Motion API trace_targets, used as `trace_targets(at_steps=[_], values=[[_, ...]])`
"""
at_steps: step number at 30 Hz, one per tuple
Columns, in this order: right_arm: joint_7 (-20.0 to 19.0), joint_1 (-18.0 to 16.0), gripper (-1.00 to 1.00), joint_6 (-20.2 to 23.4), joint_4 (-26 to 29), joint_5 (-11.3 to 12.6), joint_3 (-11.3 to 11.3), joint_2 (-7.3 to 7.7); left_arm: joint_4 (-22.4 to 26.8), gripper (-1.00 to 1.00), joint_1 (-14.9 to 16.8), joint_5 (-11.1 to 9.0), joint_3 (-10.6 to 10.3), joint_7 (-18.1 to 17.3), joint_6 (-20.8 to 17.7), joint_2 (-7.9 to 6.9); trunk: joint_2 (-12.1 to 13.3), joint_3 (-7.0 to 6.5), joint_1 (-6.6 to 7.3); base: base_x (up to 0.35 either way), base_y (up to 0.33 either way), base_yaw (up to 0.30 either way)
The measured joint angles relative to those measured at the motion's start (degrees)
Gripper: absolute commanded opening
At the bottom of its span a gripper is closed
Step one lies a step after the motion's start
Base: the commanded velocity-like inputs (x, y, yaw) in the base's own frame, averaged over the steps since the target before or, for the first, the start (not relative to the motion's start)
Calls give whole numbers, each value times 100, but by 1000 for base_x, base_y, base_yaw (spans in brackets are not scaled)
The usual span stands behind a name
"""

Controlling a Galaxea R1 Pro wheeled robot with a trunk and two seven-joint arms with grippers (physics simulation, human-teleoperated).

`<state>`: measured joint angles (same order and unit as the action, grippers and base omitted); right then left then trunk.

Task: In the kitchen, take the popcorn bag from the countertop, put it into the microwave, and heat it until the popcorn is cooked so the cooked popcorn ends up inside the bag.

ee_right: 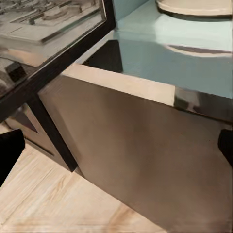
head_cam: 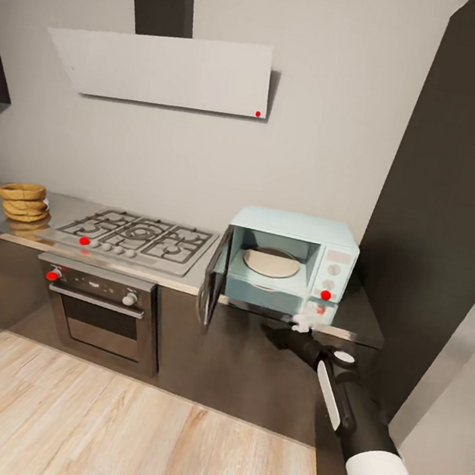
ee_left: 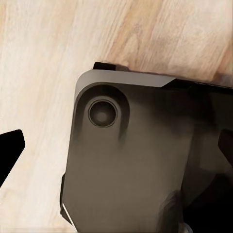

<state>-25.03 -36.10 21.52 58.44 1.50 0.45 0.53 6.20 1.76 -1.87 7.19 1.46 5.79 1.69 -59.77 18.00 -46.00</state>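
**Microwave door open, right arm in front of it, sack far at the other end**

From the head camera I see the small pale blue boxy microwave (head_cam: 288, 264) standing on the long grey brushed-steel worktop (head_cam: 74, 207), at its right end beside a tall dark cabinet (head_cam: 456, 202). Its dark-framed glass door (head_cam: 214, 274) is swung open to the side, and a round pale turntable plate (head_cam: 270, 262) lies inside the empty chamber. The tan-brown crumpled paper popcorn bag (head_cam: 22, 202) stands at the far left end of the worktop, well apart from the microwave, with the steel gas hob (head_cam: 137, 238) between them. Under the hob is the built-in steel oven (head_cam: 105, 309). My right arm reaches forward, and the right gripper (head_cam: 302, 324) is just below the front edge of the microwave, near its dial panel. From here I cannot tell how wide it is.

In the left wrist camera I see a dark grey rounded part of the robot body (ee_left: 141, 155) over the light wooden floor (ee_left: 43, 63). The black fingertips (ee_left: 9, 150) appear at both edges of the picture, far apart, holding nothing.

In the right wrist camera the open door (ee_right: 58, 53) and the pale blue microwave front (ee_right: 179, 58) are ahead, above the dark cabinet front (ee_right: 145, 160). The black fingertips (ee_right: 8, 153) sit at opposite edges, so this gripper is wide and holds nothing.
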Motion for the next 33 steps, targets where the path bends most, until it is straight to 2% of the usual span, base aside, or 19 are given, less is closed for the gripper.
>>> trace_targets(at_steps=[5,8,10,13,15,21,24,25,29,33], values=[[95,589,100,-226,-22,-21,4,4,2,100,9,25,-28,-1,0,-2,0,0,1,-14,-4,0],[211,919,100,-745,-319,-26,29,-24,9,100,42,16,-30,2,0,29,0,0,1,-1,0,0],[435,1040,100,-1260,-1076,-37,76,-54,34,100,75,23,-35,5,2,43,0,1,1,0,30,0],[548,1072,100,-2061,-2319,-28,258,-75,44,100,175,34,-35,2,8,-11,0,0,1,0,237,0],[562,1077,100,-2415,-2752,-1,293,-79,45,100,286,10,-23,1,9,-42,0,0,1,0,324,0],[569,1264,100,-2646,-3090,5,320,-88,38,100,447,27,-23,-22,6,-112,0,0,1,0,346,0],[560,1283,100,-2650,-3112,13,321,-75,37,100,457,-9,-14,-28,-10,-352,0,0,1,-15,350,0],[560,1284,100,-2652,-3114,17,321,-69,37,100,457,-12,-19,-28,-14,-375,0,0,1,-80,350,0],[559,1285,100,-2653,-3248,-5,323,-74,38,100,453,-5,-34,-30,-9,-354,0,0,0,-92,350,0],[556,1260,100,-2625,-3162,26,283,-26,54,100,501,-4,-50,-33,-8,-322,-2,0,1,0,0,0]])
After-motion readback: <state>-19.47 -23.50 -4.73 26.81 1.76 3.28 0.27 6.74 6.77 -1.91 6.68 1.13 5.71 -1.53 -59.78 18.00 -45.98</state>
